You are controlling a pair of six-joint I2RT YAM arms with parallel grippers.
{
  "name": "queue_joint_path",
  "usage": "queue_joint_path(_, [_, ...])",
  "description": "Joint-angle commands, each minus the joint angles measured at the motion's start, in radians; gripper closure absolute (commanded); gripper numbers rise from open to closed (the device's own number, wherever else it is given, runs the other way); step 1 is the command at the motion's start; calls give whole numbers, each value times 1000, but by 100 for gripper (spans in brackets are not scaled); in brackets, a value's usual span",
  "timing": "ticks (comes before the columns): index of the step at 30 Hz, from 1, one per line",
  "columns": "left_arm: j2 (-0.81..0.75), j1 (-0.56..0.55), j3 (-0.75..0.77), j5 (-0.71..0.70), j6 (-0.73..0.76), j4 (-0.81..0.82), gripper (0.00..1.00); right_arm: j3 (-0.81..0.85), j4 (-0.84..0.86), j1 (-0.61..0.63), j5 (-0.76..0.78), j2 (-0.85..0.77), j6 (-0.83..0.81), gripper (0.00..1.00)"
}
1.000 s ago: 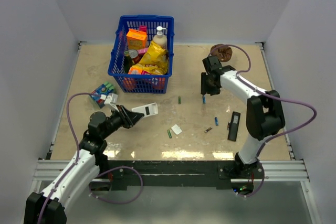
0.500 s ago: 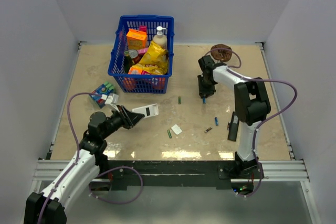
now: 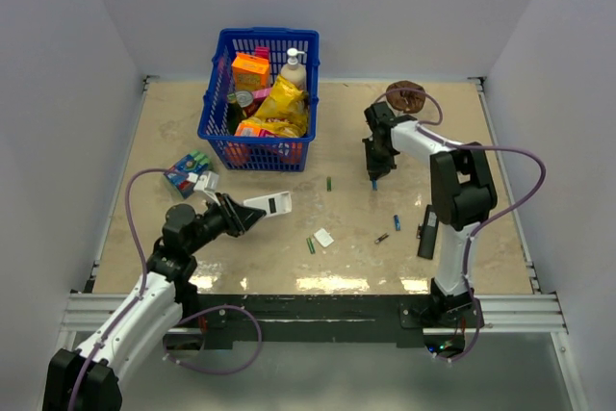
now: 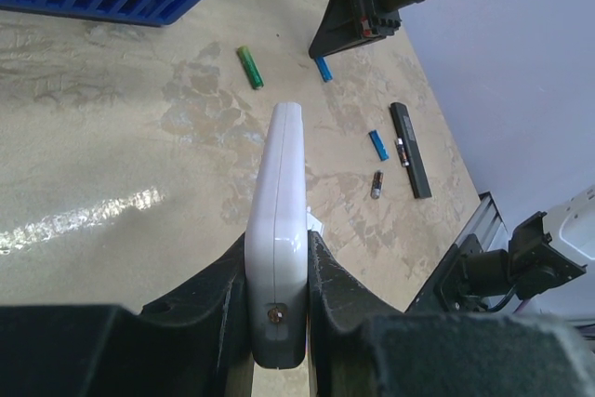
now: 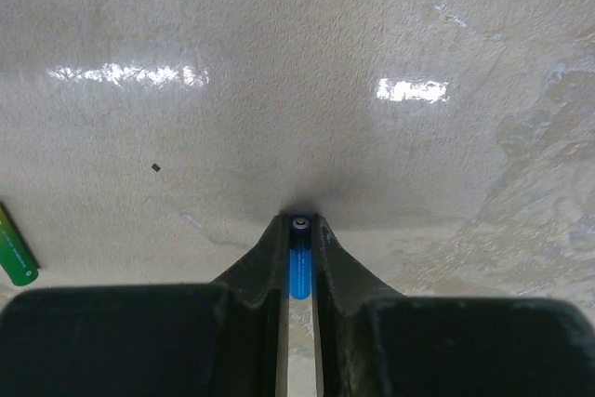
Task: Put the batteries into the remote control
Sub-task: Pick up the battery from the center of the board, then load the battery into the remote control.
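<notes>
White remote [image 4: 279,211] is held off the table [image 3: 173,132] at front left, edge-on in the left gripper [image 4: 277,271], jaws clamped on its near end. Right gripper [image 5: 299,230] is down at the tabletop right of centre, jaws narrow and pinching a blue battery [image 5: 298,278] lengthwise, tip at the surface. Loose on the table: green battery [image 3: 328,183], second green battery [image 3: 310,244] just beside the white cover [image 3: 323,237], second blue battery [image 3: 396,222] and dark battery [image 3: 382,238] near the black remote [image 3: 428,231].

We see the table [image 5: 279,25] as marbled, stone-like beige, polished and glossy; the remote control [image 4: 277,192] is smooth white plastic, faintly satin; the blue battery [image 5: 298,276] has a shiny wrap and metal cap; the right gripper [image 5: 298,222] looks matt black plastic.
</notes>
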Motion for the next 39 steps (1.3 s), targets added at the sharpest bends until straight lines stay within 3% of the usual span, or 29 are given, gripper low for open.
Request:
queue_joint_path(1, [4, -3, -1, 34, -9, 139, 100, -57, 30, 3, -14, -100, -24, 97])
queue_joint_path(8, [15, -3, -89, 60, -89, 334, 100, -203, 171, 70, -111, -401, 1, 98])
queue_joint_path(17, [44, -1, -138, 84, -156, 510, 100, -411, 568, 357, -107, -783, 114, 98])
queue_joint_path(21, [63, -1, -136, 85, -181, 553, 100, -468, 766, 473, -56, -837, 137, 99])
queue_joint_path(27, [67, -3, -149, 85, -247, 616, 100, -542, 926, 596, 47, -868, 131, 99])
queue_joint_path(39, [83, -1, -191, 71, -328, 710, 100, -608, 1021, 656, 141, -851, 134, 99])
